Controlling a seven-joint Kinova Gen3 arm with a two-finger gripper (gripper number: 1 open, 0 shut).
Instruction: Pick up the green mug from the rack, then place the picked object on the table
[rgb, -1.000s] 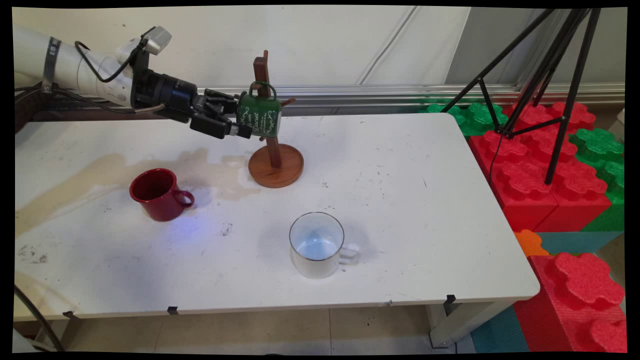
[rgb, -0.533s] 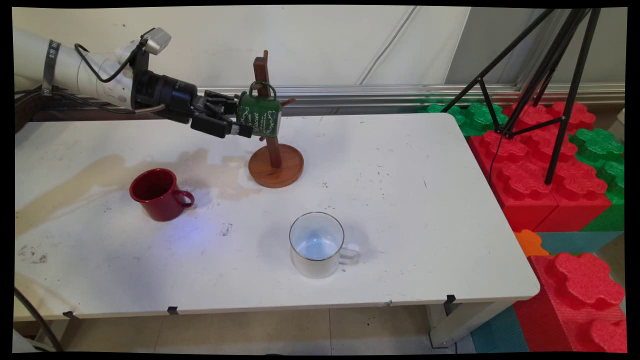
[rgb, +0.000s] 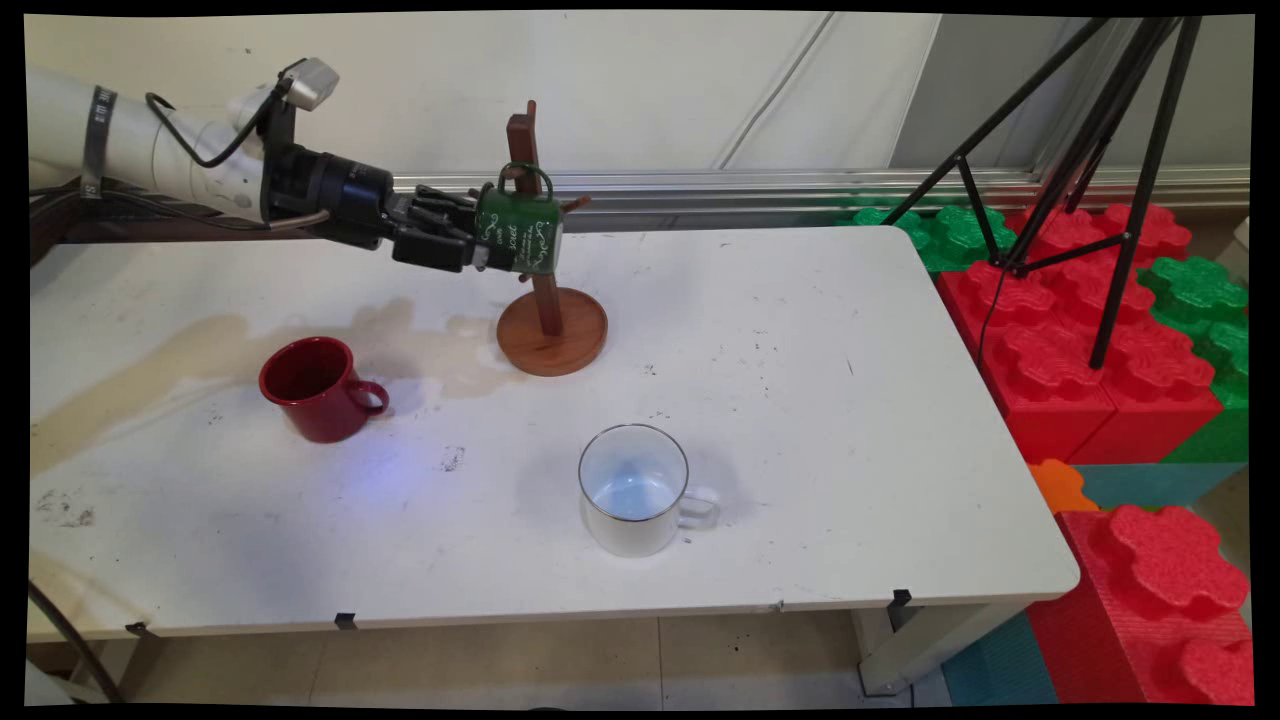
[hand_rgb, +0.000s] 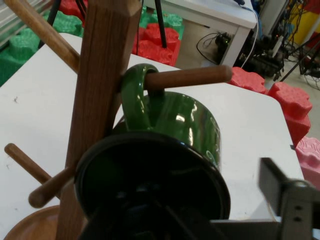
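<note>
The gripper reaches in from nine o'clock to the green mug, which hangs by its handle on a peg of the wooden mug tree. Glossy, rigid enamel — likely light but slick; the rim wall offers the surest hold. One finger stands outside the rim — whether the jaws are clamped I cannot tell.

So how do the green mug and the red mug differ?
The green mug hangs by its handle on a peg of the wooden stand, on its side; the red mug sits on the table, mouth up. The gripper is at the green one, far from the red. Both have one handle.
</note>
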